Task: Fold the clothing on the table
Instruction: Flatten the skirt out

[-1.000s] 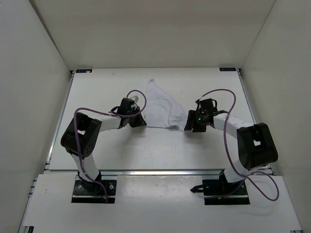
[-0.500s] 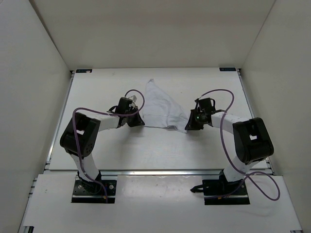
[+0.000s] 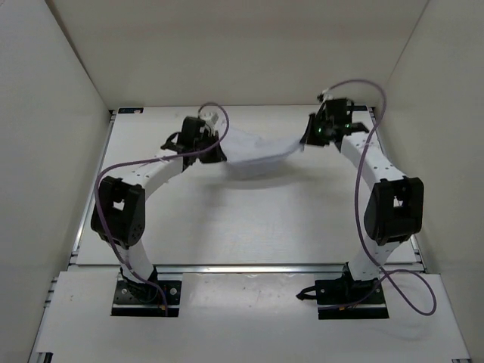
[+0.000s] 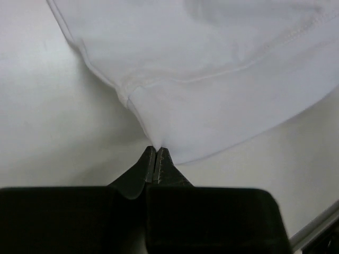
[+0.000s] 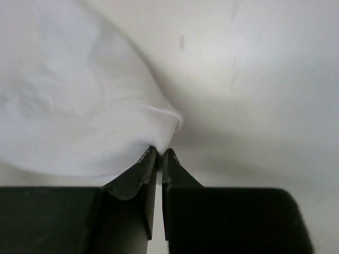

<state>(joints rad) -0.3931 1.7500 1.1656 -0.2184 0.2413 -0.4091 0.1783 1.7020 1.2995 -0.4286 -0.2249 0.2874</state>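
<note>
White enclosure walls (image 3: 227, 53) box in an off-white counter (image 3: 249, 227), and both arms reach out over its far half. On the left wrist view, the left gripper (image 4: 157, 152) is pinched closed, its two dark fingertips meeting on a hemmed corner of the clothing (image 4: 212, 69). From that pinch the white fabric fans away, with a stitched seam running across it. The right gripper (image 5: 160, 153) is likewise clamped tight on another edge of the garment, and a rounded fold bulges just past its tips.

Seen from above, the clothing is stretched between the two grippers as a sagging band. Its left end is just left of the middle of the counter's far half and its right end is somewhat right of the middle. The middle droops toward the surface and casts a soft shadow beneath it. Whether the lowest part touches the counter cannot be told. One purple cable (image 3: 355, 82) arches over the right arm.
</note>
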